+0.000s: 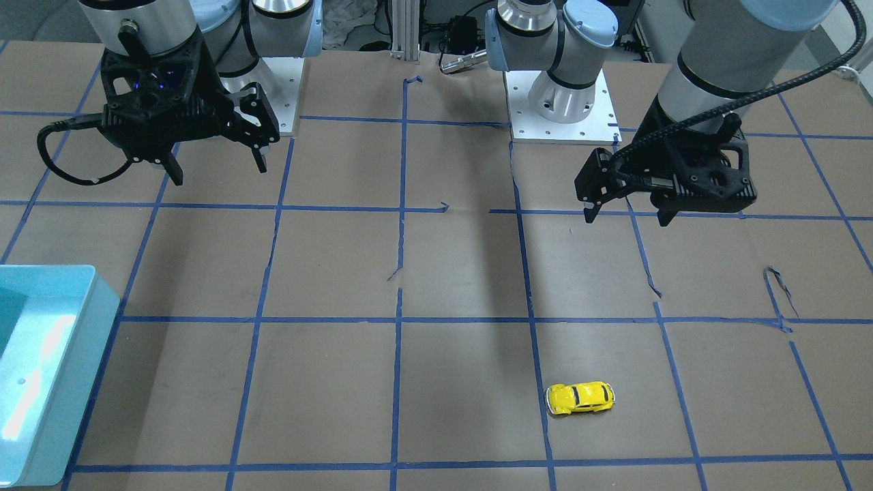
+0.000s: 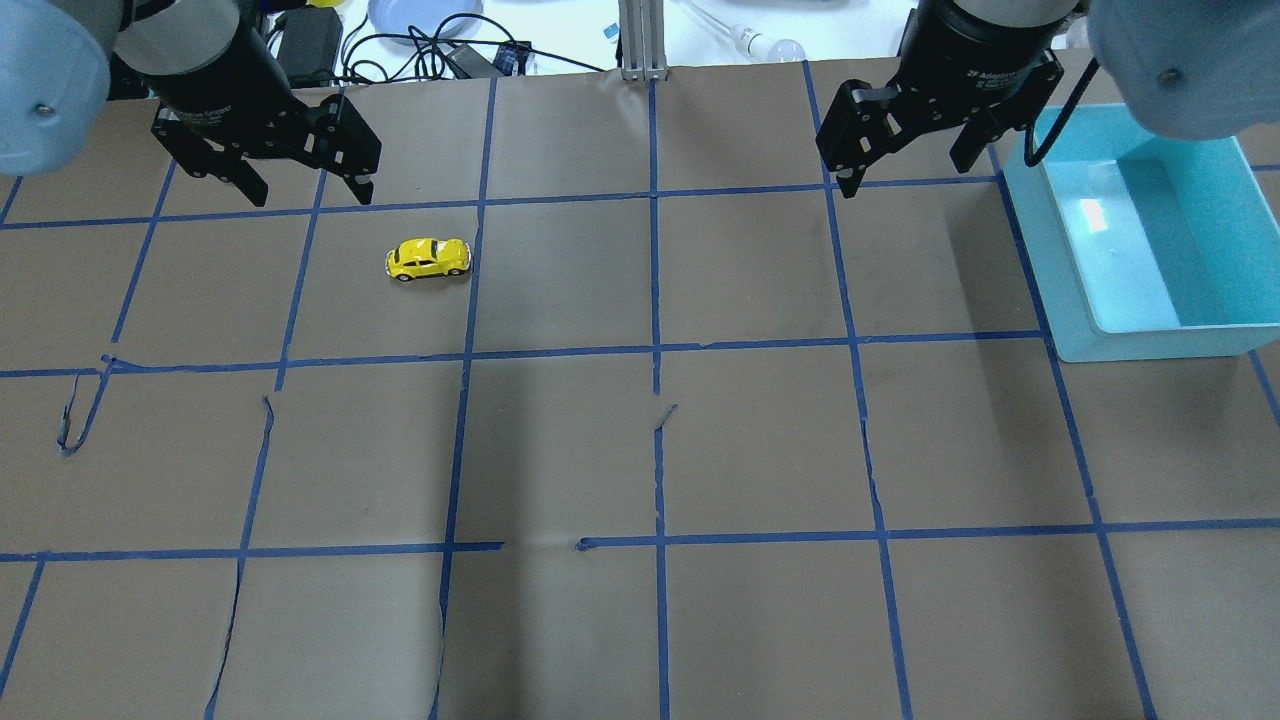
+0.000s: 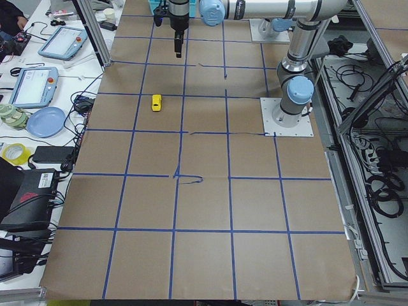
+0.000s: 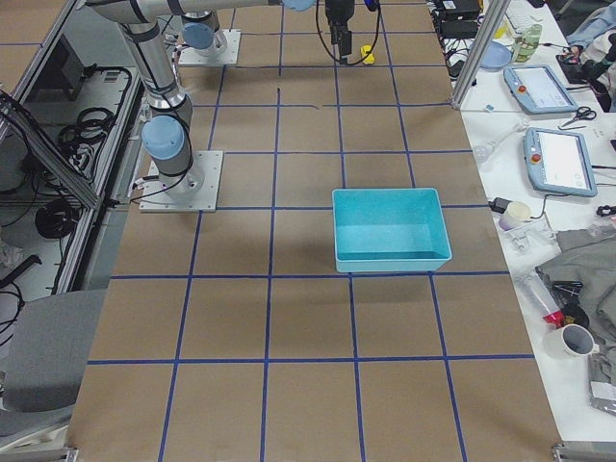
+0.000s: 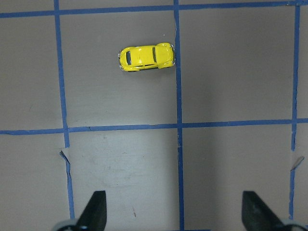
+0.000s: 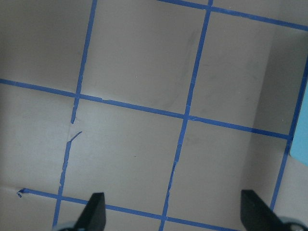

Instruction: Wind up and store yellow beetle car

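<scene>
The yellow beetle car (image 2: 428, 259) stands on its wheels on the brown paper table, in the far left part of the overhead view. It also shows in the front-facing view (image 1: 580, 398) and in the left wrist view (image 5: 146, 57). My left gripper (image 2: 311, 199) is open and empty. It hangs above the table, to the left of the car and a little nearer to me, and also shows in the front-facing view (image 1: 626, 219). My right gripper (image 2: 905, 178) is open and empty, raised at the far right beside the bin, and also shows in the front-facing view (image 1: 220, 174).
An empty light blue bin (image 2: 1060, 300) sits at the table's right side and also shows in the right exterior view (image 4: 390, 260). Blue tape lines (image 2: 655, 350) grid the paper, torn in places. Both arm bases (image 1: 563, 102) stand at the robot's edge. Cables and a plate (image 2: 420, 20) lie beyond the far edge.
</scene>
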